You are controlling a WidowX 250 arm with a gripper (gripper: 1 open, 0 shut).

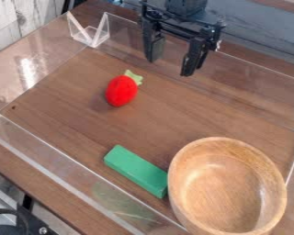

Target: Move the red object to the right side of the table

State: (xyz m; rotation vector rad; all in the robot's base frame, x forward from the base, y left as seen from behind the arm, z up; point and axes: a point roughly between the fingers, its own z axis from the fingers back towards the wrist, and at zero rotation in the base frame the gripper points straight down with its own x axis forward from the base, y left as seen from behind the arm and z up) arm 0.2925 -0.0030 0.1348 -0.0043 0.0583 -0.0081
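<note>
The red strawberry toy [121,90] lies left of centre on the table [235,106]; the tool [171,55], fingers apart and empty, hangs at its one o'clock. Rounded, it could roll from an off-centre pinch toward the green block [137,170] or wooden bowl [230,188] at five o'clock

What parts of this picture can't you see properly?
- Wooden bowl: its lower right rim is cut off by the camera view's edge.
- Robot arm above the open gripper: cut off by the top edge.
- Red object: its underside is hidden by its own body.
</note>
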